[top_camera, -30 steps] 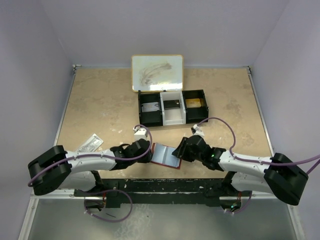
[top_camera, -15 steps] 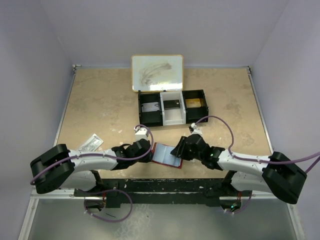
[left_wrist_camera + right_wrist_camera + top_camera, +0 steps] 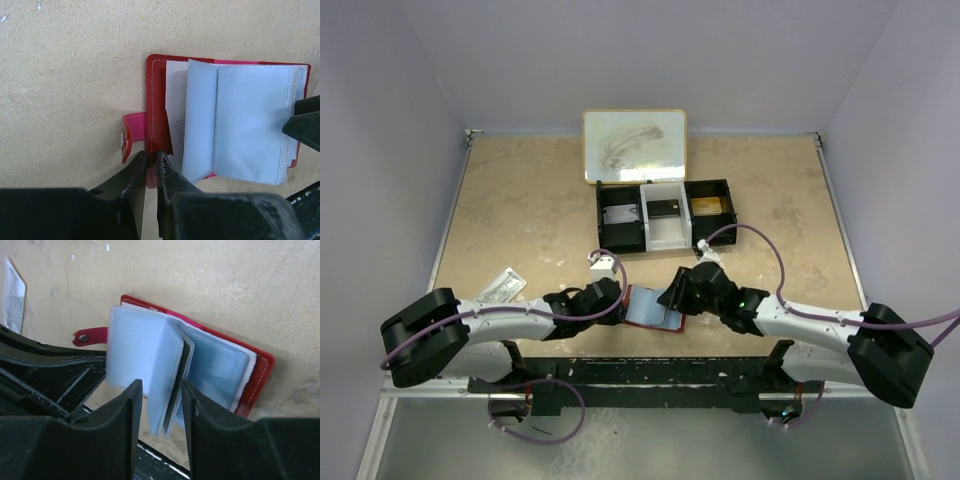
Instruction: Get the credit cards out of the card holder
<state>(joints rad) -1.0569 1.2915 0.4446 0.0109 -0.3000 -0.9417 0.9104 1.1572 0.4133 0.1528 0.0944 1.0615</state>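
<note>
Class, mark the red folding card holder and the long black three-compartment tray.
Red folding card holder (image 3: pixel 156 100), left wrist view, red cover.
Long black three-compartment tray (image 3: pixel 712 185), top external view, far rim.

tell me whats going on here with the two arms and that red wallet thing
Both arms are working on the red card holder, which lies open on the table near their bases. The left gripper pinches the edge of its red cover beside the side tab, pinning it down. The right gripper has its fingers either side of a raised bunch of clear plastic sleeves, not clearly squeezing them. No card is out yet here. The black tray sits further back.
</note>
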